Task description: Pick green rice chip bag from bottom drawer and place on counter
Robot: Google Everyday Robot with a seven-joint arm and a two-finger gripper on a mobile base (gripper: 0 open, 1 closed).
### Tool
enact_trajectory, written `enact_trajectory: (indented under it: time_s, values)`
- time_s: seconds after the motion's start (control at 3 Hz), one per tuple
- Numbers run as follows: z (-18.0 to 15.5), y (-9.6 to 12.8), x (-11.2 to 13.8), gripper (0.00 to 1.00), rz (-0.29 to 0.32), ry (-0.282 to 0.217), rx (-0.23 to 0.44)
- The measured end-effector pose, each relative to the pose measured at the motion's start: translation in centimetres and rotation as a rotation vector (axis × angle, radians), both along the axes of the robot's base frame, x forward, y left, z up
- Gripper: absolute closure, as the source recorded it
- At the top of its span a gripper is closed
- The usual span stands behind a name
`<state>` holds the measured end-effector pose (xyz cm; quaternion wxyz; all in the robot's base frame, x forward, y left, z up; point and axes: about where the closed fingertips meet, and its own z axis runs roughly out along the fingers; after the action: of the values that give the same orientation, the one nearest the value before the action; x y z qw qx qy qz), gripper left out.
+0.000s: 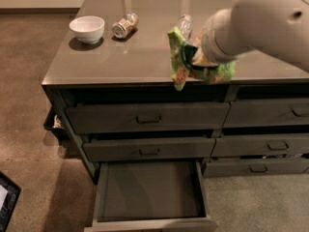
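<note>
The green rice chip bag (181, 62) is crinkled, light green with orange chip pictures. My gripper (194, 61) is shut on it and holds it in the air over the front edge of the counter (125, 57). The white arm comes in from the upper right and hides part of the bag. The bottom drawer (149, 191) of the left stack is pulled out and shows a bare dark floor.
On the counter stand a white bowl (87, 29), a tin can on its side (124, 25) and a clear plastic bottle (184, 25) partly behind the bag. Two handled drawers (147, 117) sit above the open one. A dark object (7, 199) lies on the floor at bottom left.
</note>
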<state>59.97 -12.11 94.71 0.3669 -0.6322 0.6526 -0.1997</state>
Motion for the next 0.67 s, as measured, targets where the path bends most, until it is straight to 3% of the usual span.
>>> enact_trajectory:
  time_s: [0.33,0.67]
  values:
    - [2.2,3.7,2.6,1.00,0.005,-0.027,-0.013]
    - [1.5,5.9,6.1,1.00,-0.001,-0.014,-0.025]
